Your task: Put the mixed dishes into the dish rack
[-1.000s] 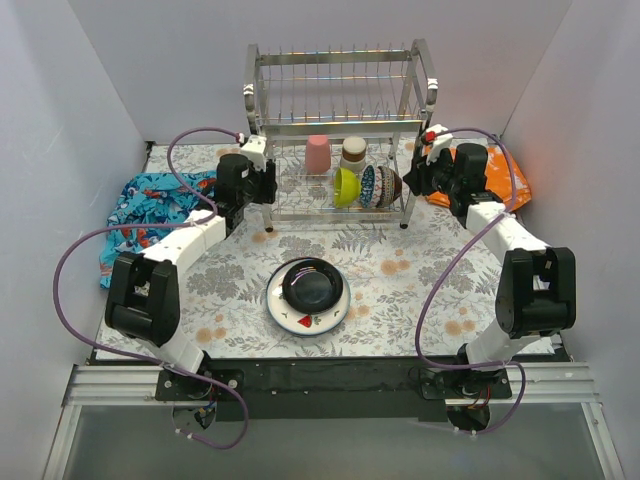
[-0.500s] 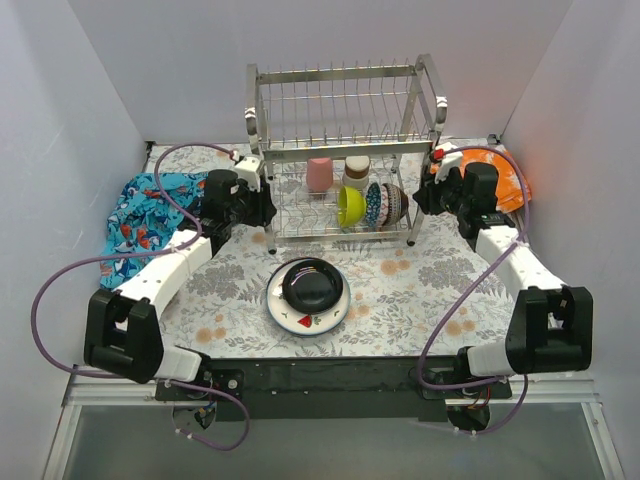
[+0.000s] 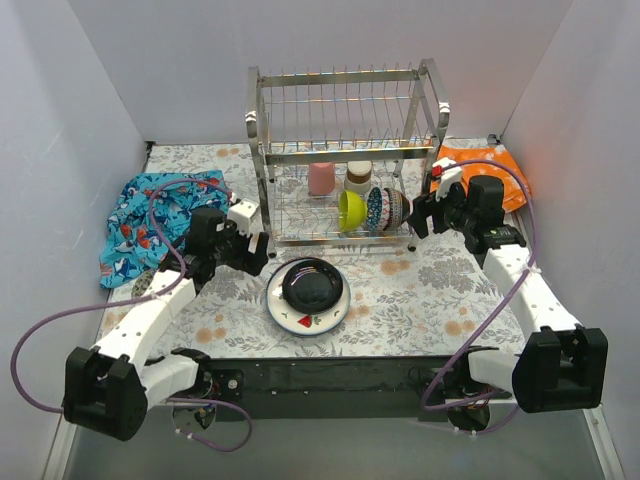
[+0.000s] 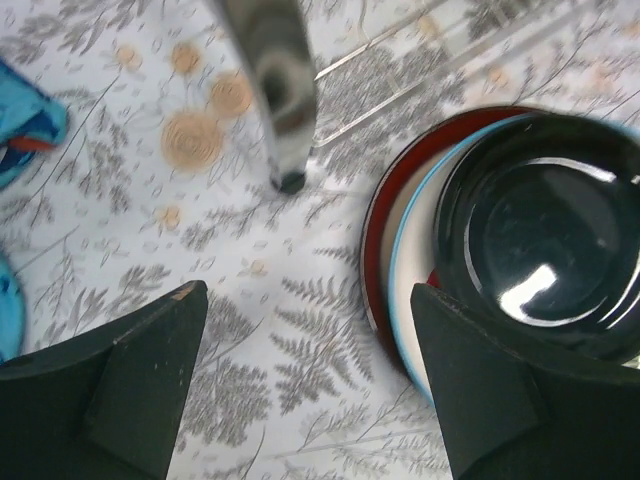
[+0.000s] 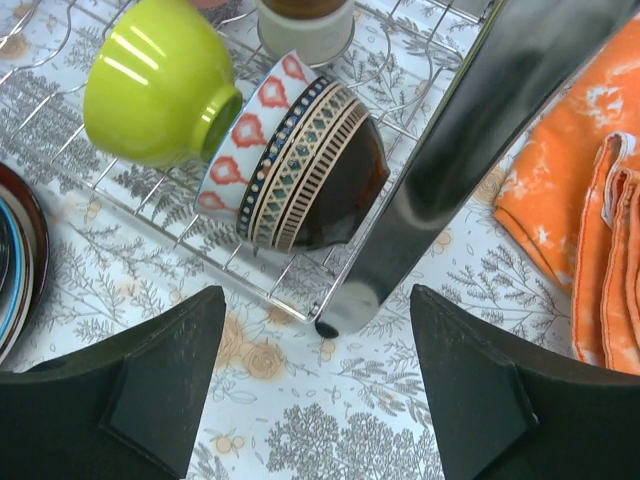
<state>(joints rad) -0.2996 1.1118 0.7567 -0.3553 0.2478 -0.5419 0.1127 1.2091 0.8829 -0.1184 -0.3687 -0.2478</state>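
The chrome dish rack (image 3: 345,150) stands at the back centre. Its lower shelf holds a pink cup (image 3: 320,178), a tan cup (image 3: 357,177), a lime bowl (image 3: 349,209) and a patterned bowl (image 3: 378,209). In front of the rack a black plate (image 3: 313,283) lies on the white blue-rimmed plate (image 3: 300,322). My left gripper (image 3: 255,250) is open and empty beside the rack's front left post (image 4: 275,90), with the black plate (image 4: 545,225) by its right finger. My right gripper (image 3: 420,215) is open and empty, its jaws either side of the front right post (image 5: 470,130) near the patterned bowl (image 5: 290,165).
A blue patterned cloth (image 3: 150,215) lies at the left. At the back right, behind my right arm, an orange cloth (image 3: 490,170) is bunched up. White walls close in the table on three sides. The flowered tablecloth (image 3: 400,290) covers the table.
The rack has slid toward the near edge with both arms drawing back. Both grippers, closed on the rack's front posts earlier, now stand open and clear of them.
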